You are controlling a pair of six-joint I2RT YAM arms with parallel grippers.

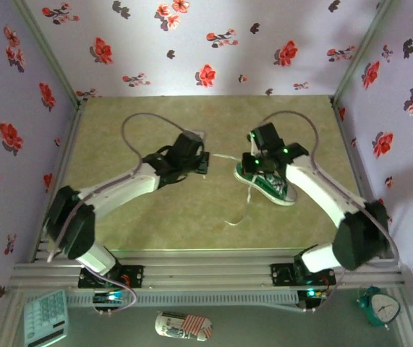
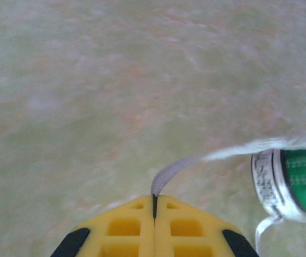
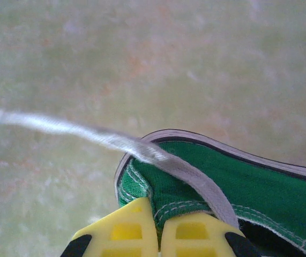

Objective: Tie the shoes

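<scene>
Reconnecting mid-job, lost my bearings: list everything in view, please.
sneaker: one, green, white sole, table centre-right
laces: two ends, white, one taut leftward, one trailing nearward
table: one, mottled tan
calculator: one, pale teal, near-left
striped oblong thing: one, white-red-dark, near middle
alarm clock: one, teal, near-right
walls: lilac, red flowers, surrounding
left claw: yellow, shut on one of the laces
right claw: yellow, closed at sneaker's collar

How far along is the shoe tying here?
No knot or bow shows yet. In hand: the left gripper is shut on one white lace, drawn out from the green sneaker; the right gripper sits right at the shoe. Another lace end lies loose. Crossing, looping and tightening remain.
</scene>
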